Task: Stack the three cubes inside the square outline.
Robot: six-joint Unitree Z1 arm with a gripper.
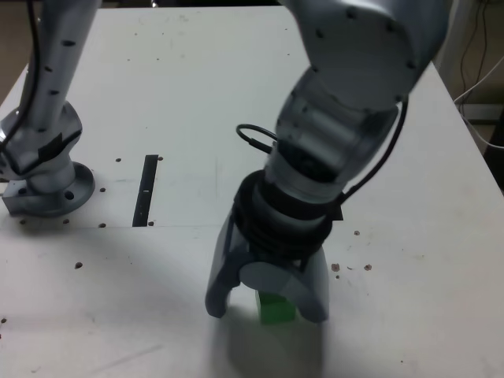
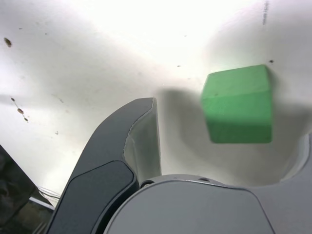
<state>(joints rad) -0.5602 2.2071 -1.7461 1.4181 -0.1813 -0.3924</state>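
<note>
The green cube (image 1: 276,307) (image 2: 237,103) rests on the white table (image 1: 157,94) near its front edge. My gripper (image 1: 266,309) (image 2: 226,124) hangs low over it, open, with the cube between the wide-spread jaws. In the wrist view a clear gap separates the dark finger (image 2: 139,141) from the cube, and the other finger (image 2: 306,153) shows only at the picture's edge. In the exterior view the cube sits nearer the finger on that view's right. The red and yellow cubes and the square outline are out of view.
A narrow black strip (image 1: 146,189) lies flat on the table at the exterior view's left of centre. The arm's base (image 1: 47,185) stands at the far left. A black cable loop (image 1: 253,140) hangs off the wrist. Small dark specks (image 1: 350,266) dot the tabletop.
</note>
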